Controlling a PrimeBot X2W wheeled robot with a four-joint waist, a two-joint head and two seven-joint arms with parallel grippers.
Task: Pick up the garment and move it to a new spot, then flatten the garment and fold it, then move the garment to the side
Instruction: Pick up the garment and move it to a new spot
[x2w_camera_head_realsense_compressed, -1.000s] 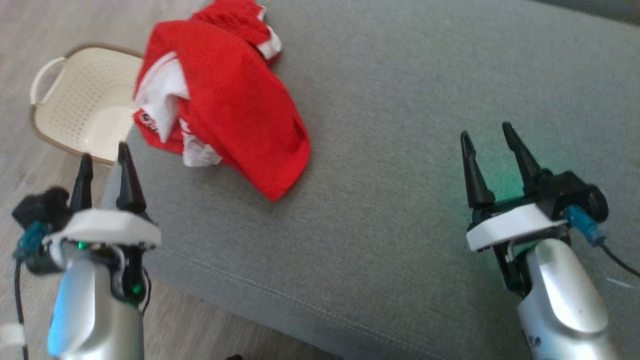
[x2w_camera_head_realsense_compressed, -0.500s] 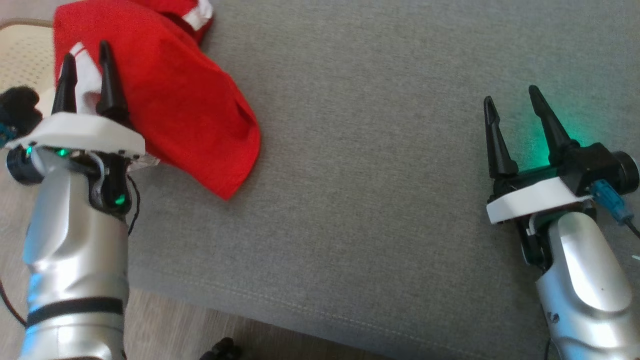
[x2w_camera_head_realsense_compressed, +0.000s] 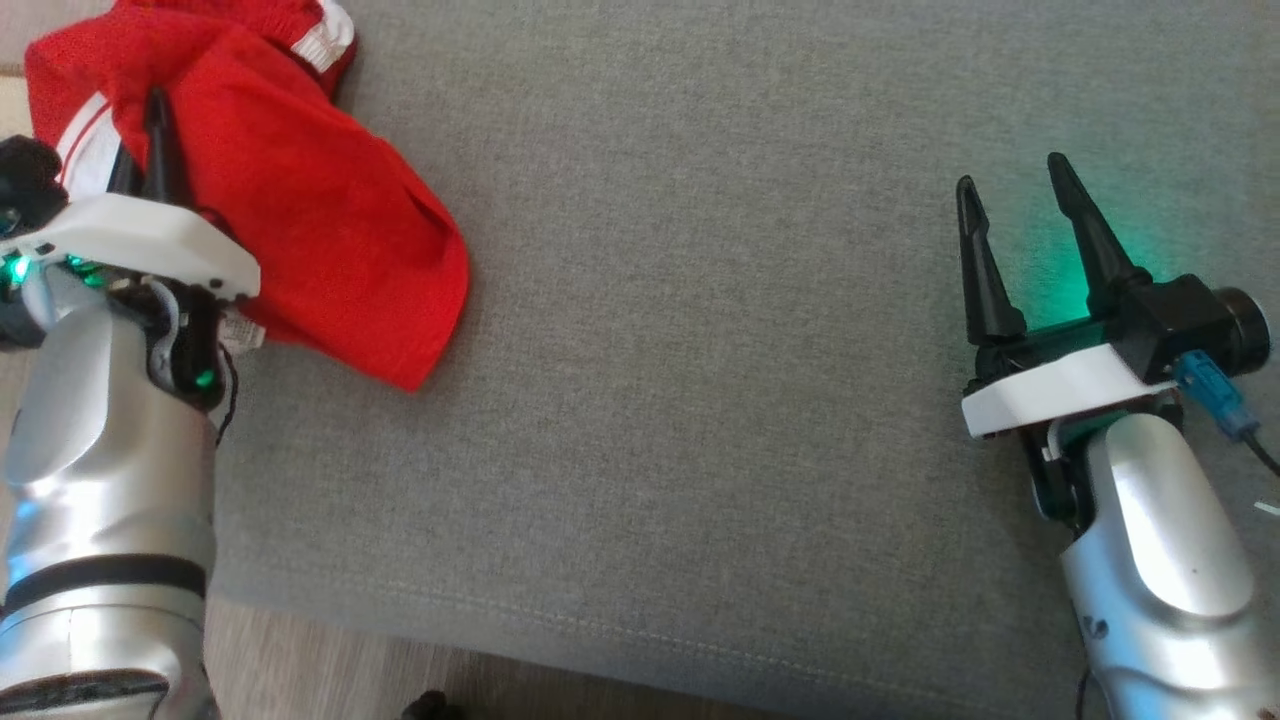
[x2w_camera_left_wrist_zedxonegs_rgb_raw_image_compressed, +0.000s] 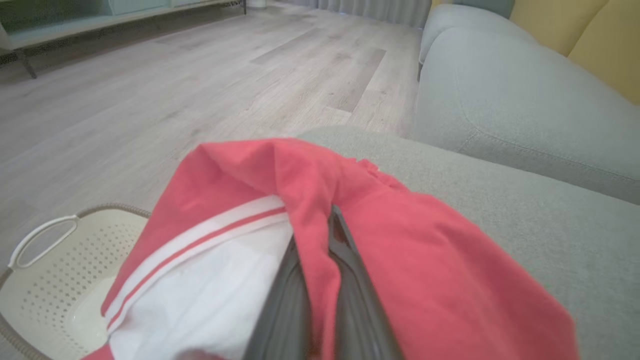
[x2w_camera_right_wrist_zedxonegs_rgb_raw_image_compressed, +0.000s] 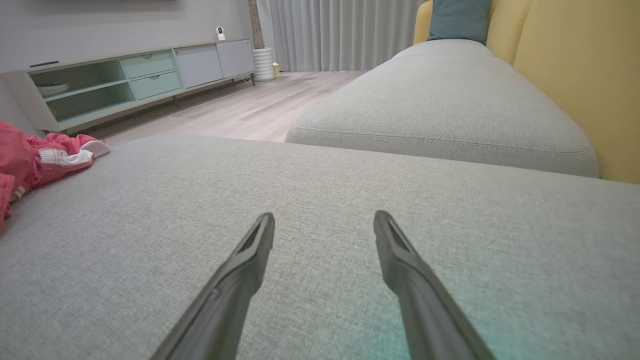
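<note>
At cushion (x2w_camera_head_realsense_compressed: 700, 400) edge, left tool (x2w_camera_head_realsense_compressed: 145, 125) pinches garment (x2w_camera_head_realsense_compressed: 330, 230) near cream basket (x2w_camera_left_wrist_zedxonegs_rgb_raw_image_compressed: 50, 280); right tool (x2w_camera_head_realsense_compressed: 1010, 170) spread, holding nothing.

The garment (x2w_camera_head_realsense_compressed: 330, 230) is red cloth, matt and finely meshed, with a smoother white lining (x2w_camera_left_wrist_zedxonegs_rgb_raw_image_compressed: 200, 300) and flat woven stripe trim. The sofa seat (x2w_camera_head_realsense_compressed: 700, 350) is grey fabric, coarse in weave and matt, with a stitched seam along its front edge. The floor (x2w_camera_left_wrist_zedxonegs_rgb_raw_image_compressed: 175, 100) looks like pale wood planking, grained, low in sheen. The basket (x2w_camera_left_wrist_zedxonegs_rgb_raw_image_compressed: 45, 280) seems to be cream plastic, smooth and pierced with small holes. On the right hand (x2w_camera_head_realsense_compressed: 1011, 172) the fingers (x2w_camera_head_realsense_compressed: 985, 290) look like dark matt plastic, set on a smooth white plate. The forearm (x2w_camera_head_realsense_compressed: 1150, 520) below is a glossy silver shell. The back cushions (x2w_camera_right_wrist_zedxonegs_rgb_raw_image_compressed: 565, 75) are matt yellow cloth.
</note>
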